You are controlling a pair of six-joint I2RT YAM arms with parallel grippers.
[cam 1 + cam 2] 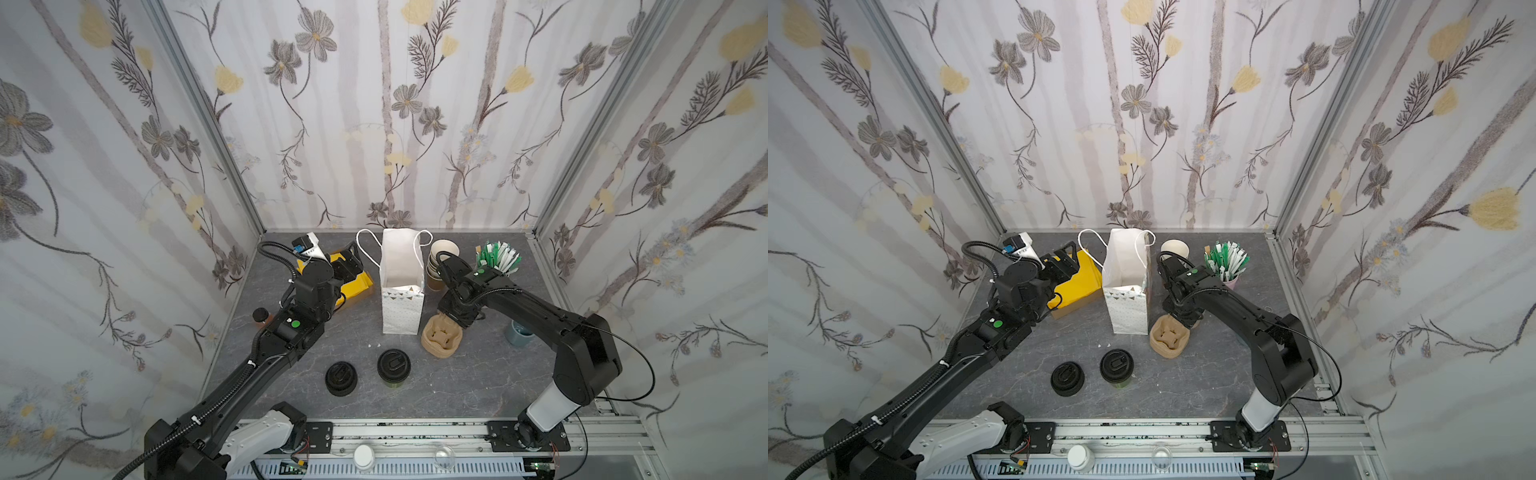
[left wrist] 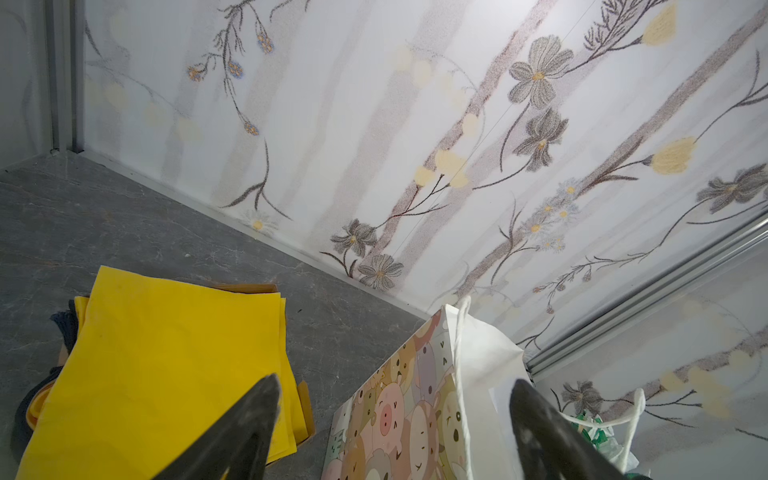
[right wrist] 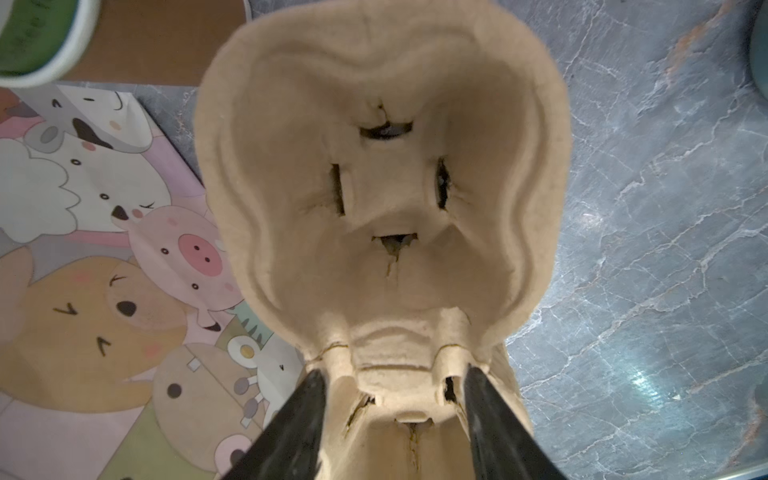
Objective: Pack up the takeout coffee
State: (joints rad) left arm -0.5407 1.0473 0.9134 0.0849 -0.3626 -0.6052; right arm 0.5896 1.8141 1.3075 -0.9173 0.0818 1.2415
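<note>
While the right gripper [image 3: 394, 370] pinches the waist of the pulp cup carrier [image 3: 382, 187], a level, firm hold looks key; the paper bag [image 1: 402, 307] stands just beside, the left gripper [image 2: 395, 380] spread empty.

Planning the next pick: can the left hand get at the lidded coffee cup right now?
Probably yes: the left hand is open and empty, and the coffee cup stands in the open, the lid stack beside it but apart.

Looks like a robot test booth staged as a café counter: flowered wallpaper panels [image 1: 374, 104] in aluminium framing [image 1: 208, 112], two arms [image 1: 241, 378] [image 1: 540, 311] on a rail [image 1: 415, 432], stacked paper cups [image 1: 442, 253].
</note>
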